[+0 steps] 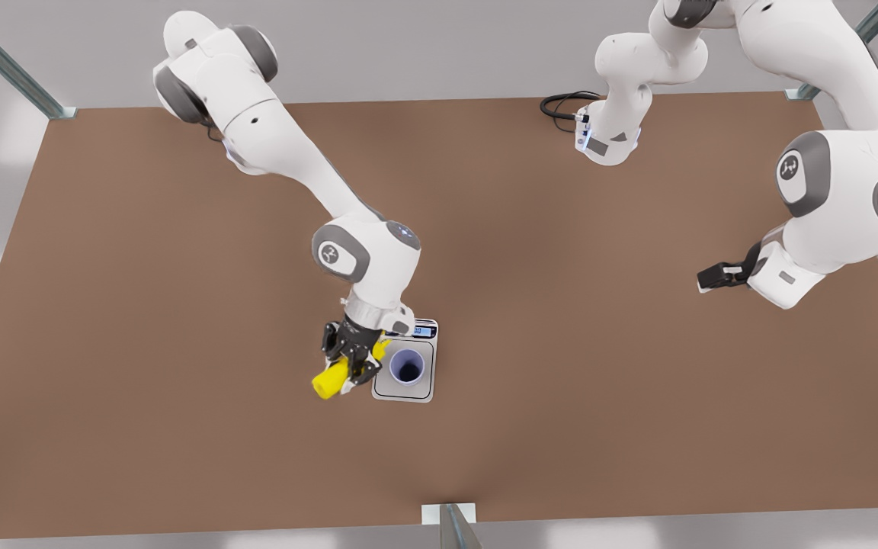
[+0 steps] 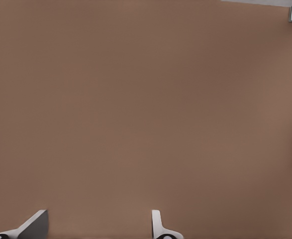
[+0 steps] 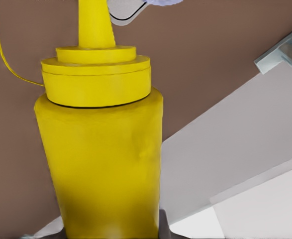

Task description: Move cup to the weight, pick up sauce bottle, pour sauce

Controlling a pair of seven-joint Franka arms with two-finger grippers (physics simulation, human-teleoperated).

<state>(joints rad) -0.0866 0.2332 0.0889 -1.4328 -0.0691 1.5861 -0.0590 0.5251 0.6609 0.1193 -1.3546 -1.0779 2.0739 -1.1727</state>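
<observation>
Your right gripper [image 1: 349, 358] is clamped around the sauce bottle [image 1: 330, 379], holding it tipped over so the nozzle points toward the cup [image 1: 407, 367] while the base sticks out toward the front view's left. That tilt makes sense for pouring: in the right wrist view the bottle's [image 3: 103, 164] nozzle aims at the edge of the weight [image 3: 126, 11] with a sliver of lavender rim beyond it. The cup stands upright on the weight's [image 1: 424, 393] square plate, so any sauce that lands in it would register on the display (the dark strip sits at the far side, partly under the arm). You'll probably want the nozzle tip over the cup's mouth; from the front view I cannot tell that it is there yet.

Your left gripper [image 1: 707, 279] waits well apart at the front view's right, and its fingers [image 2: 158, 225] stand wide apart above the bare table [image 2: 136, 99].
</observation>
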